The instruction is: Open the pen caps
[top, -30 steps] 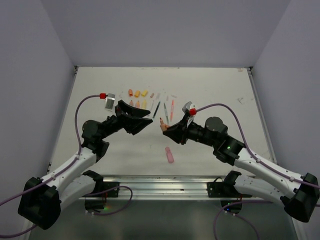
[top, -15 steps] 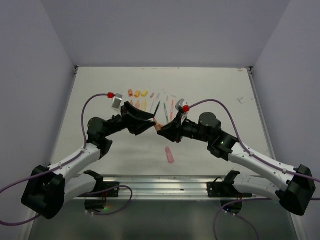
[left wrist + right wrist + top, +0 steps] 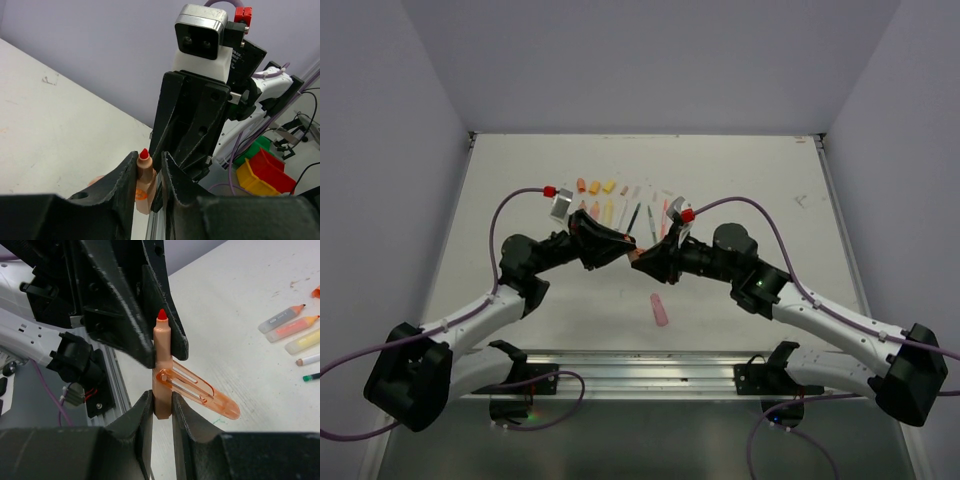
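Note:
My right gripper (image 3: 161, 397) is shut on the lower body of a peach-orange pen (image 3: 162, 360) and holds it upright above the table. The pen's red tip (image 3: 161, 315) is bare. A translucent orange cap (image 3: 200, 390) with a clip sticks out sideways from the pen's middle. My left gripper (image 3: 150, 160) faces the right one, its fingers (image 3: 127, 172) on either side of the pen's top (image 3: 144, 167). One finger touches the pen and a gap shows at the other. In the top view the two grippers (image 3: 634, 252) meet over the table's middle.
A pink pen (image 3: 660, 309) lies on the table near the front rail. A row of short orange and yellow caps (image 3: 595, 185) and several uncapped pens (image 3: 635, 215) lie farther back. Pens also show in the right wrist view (image 3: 295, 328).
Both arms have swung inward and met. The left gripper's fingers, apart from the pen a second ago, now stand around its top. The right gripper has kept hold of the pen.

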You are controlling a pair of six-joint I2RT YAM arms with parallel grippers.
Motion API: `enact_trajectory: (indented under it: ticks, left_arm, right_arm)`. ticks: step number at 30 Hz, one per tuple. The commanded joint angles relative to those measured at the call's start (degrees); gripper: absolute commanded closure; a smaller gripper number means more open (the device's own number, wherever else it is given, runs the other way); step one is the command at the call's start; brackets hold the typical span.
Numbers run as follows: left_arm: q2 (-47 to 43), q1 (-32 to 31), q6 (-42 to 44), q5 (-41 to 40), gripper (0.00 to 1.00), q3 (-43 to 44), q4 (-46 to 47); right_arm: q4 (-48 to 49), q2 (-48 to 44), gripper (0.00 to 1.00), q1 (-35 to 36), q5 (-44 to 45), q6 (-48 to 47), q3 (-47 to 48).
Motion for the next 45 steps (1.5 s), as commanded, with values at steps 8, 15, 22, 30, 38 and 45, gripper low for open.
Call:
enact_trajectory:
  ticks: [8,15,22,30,38,45]
  left_arm:
    - [-1.6,-0.6,2.7,-1.2,1.0,2.6,0.1]
    - [-4.2,-0.6,13.4,-2.6,1.0,7.7,-12.0]
    - [-4.6,-0.6,19.7,-0.8,1.0,11.8,-17.9]
    - [-4.7,-0.6,20.5,0.7,1.0,12.3,-18.4]
    - [-4.6,-0.6,20.8,2.1,1.0,12.7,-18.2]
    - [-3.8,-0.6,20.7,2.4,1.0,13.0,-17.3]
  right_arm:
    - [-0.3,-1.1,0.66,0.0,-1.5,-0.7,2.9]
    - [-11.4,-5.4,0.42,0.0,-0.1,-4.0,3.8]
    - [-14.9,-7.5,0.39,0.0,3.0,-8.4,6.3]
    - [-14.0,-1.8,0.38,-0.5,4.4,-11.9,12.3]
    - [-13.0,2.1,0.38,-2.3,1.9,-13.9,16.1]
    - [-12.9,4.8,0.46,-3.0,-3.5,-13.8,17.5]
